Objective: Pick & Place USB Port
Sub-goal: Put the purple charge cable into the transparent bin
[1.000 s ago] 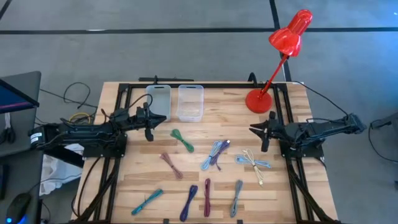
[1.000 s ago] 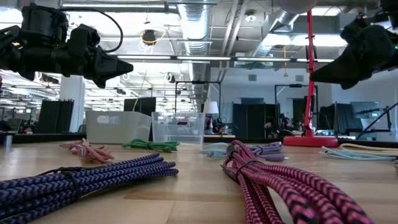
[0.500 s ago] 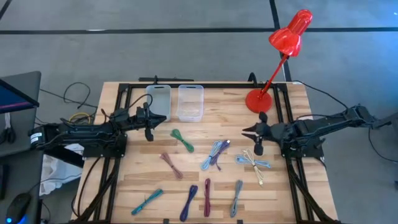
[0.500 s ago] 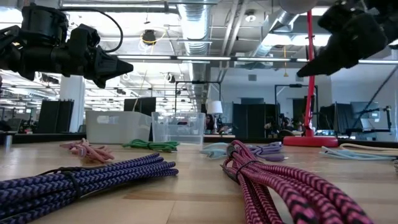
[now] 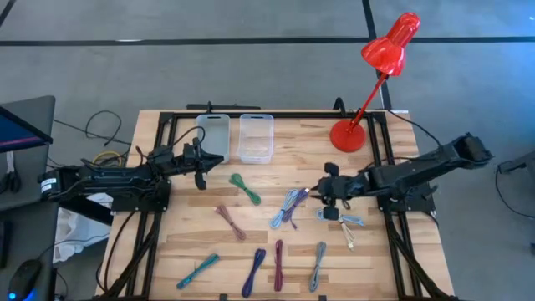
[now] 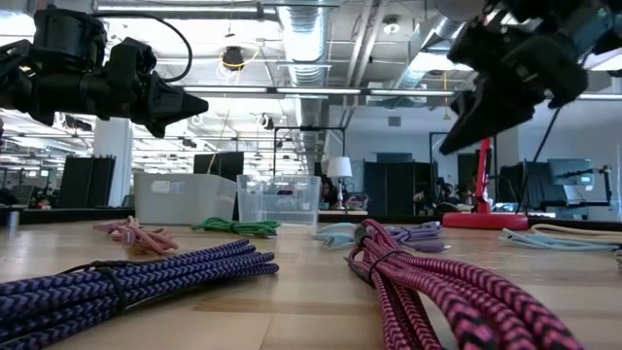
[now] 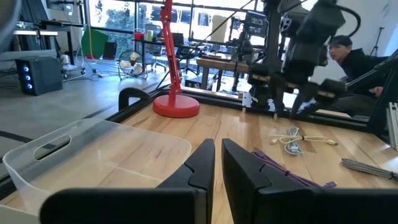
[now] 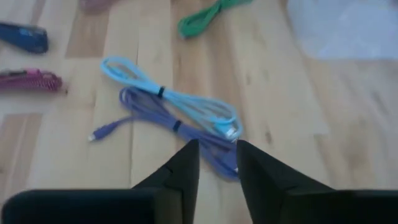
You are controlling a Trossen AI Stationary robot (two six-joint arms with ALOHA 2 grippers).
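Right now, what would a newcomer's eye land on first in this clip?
The red desk lamp at the table's far right corner stands out. Then the bundled cables scattered over the wooden table, with the right gripper reaching over the light blue and purple cables at mid-table. The left gripper waits beside one grey and one clear bin.

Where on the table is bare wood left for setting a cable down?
Bare wood lies between the grey and clear bins and the red lamp base, and along the table's left edge beside the pink cable. The middle and near edge are crowded with cable bundles, where the right gripper hovers by the light-blue and purple cables. The left gripper waits beside the bins.
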